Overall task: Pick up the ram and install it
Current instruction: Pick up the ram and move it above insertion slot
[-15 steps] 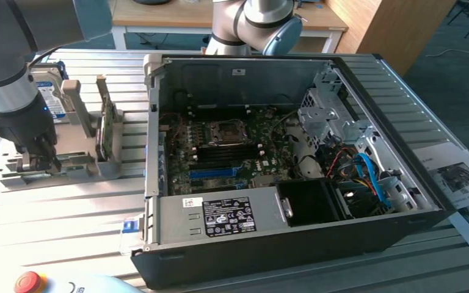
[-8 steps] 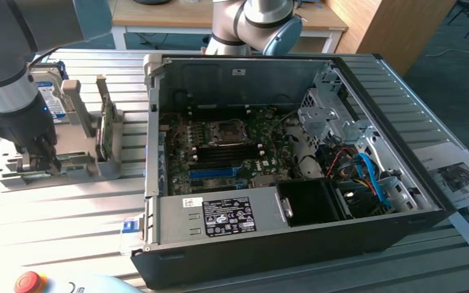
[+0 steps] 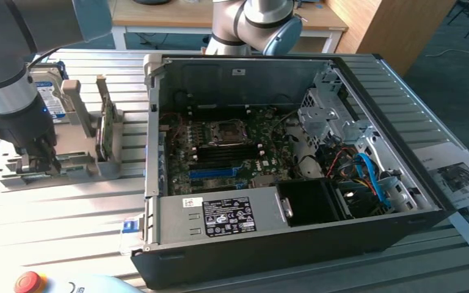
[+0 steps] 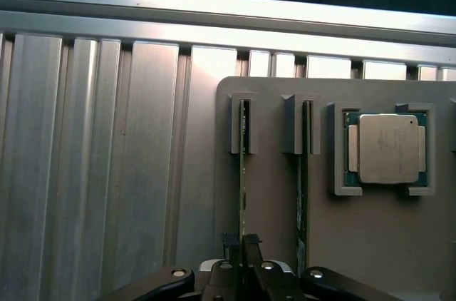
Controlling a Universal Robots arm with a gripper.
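Over at the exterior view's left of the open black computer case, the grey arm's black gripper is down at the grey slotted plastic holder on the ribbed metal table. Through the wrist view, its fingers are pinched narrow on the thin, long green ram, which stands edge-on in its slot. A second green stick sits in the slot beside it, with a square silver processor chip beyond

the table is ribbed, satin-finish metal. the holder is matt grey plastic. the ram is green circuit board.
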